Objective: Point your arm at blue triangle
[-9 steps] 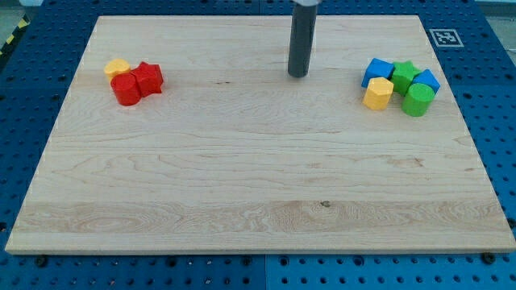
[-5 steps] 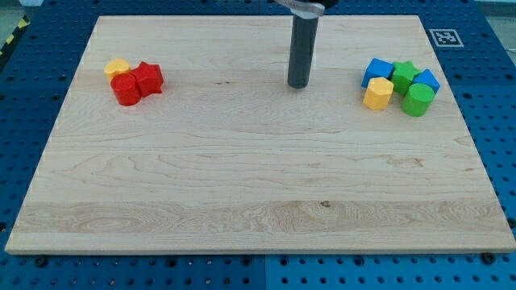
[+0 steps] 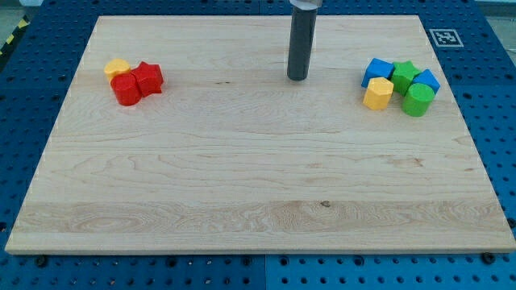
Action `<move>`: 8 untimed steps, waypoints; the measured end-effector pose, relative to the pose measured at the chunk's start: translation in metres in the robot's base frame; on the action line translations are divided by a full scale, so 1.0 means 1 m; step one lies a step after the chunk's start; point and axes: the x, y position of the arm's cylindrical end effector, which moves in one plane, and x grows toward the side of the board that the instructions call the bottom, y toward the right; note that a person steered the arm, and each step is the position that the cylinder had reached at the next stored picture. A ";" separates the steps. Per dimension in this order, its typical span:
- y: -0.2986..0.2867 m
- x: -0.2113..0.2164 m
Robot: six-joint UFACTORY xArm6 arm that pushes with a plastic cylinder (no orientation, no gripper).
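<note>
My tip (image 3: 297, 78) rests on the wooden board (image 3: 242, 177), at the view's top centre, apart from every block. A cluster sits at the view's right: a blue block (image 3: 376, 70) nearest my tip, a green star (image 3: 405, 74), a second blue block (image 3: 427, 80) partly behind the green ones, a yellow block (image 3: 378, 93) and a green cylinder (image 3: 418, 100). I cannot tell which blue block is the triangle. The nearer blue block lies about a hand's width to the right of my tip.
A second cluster sits at the view's left: a yellow block (image 3: 118, 68), a red cylinder (image 3: 126, 89) and a red star (image 3: 147, 78). A printed marker (image 3: 446, 37) lies off the board's top right corner.
My tip slid a little toward the view's bottom, then back up, ending almost where it started. No block has moved.
</note>
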 end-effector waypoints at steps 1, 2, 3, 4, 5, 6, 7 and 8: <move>0.000 0.002; 0.000 0.002; 0.000 -0.028; 0.022 -0.063; 0.043 -0.086; 0.071 -0.096; 0.118 -0.078; 0.172 -0.054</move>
